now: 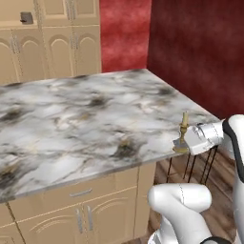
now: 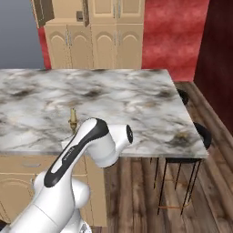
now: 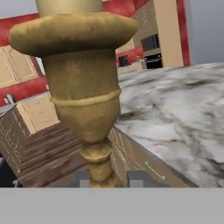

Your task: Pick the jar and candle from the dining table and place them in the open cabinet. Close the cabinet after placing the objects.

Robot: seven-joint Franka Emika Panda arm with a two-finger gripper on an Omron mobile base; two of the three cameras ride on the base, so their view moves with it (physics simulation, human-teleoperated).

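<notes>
Dining table [image 1: 95, 119] top lies open

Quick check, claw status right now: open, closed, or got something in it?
Claw: closed on the candle, fingers either side of its thin brass stem, at the near edge of the dining table.

- White arm [image 2: 68, 182], glossy and rounded, built from fat tube-like links with smooth bulbous joints.
- Black band sweeps along the link near the top in the right base view, curving round it like a stripe.
- Black trim edges the link at the right border of the left base view.
- Hand section [image 1: 202, 137] is paler grey-white, blocky and faceted.
- Two small dark grey finger tips [image 3: 138, 178], squared off, at the bottom of the hand view.
</notes>
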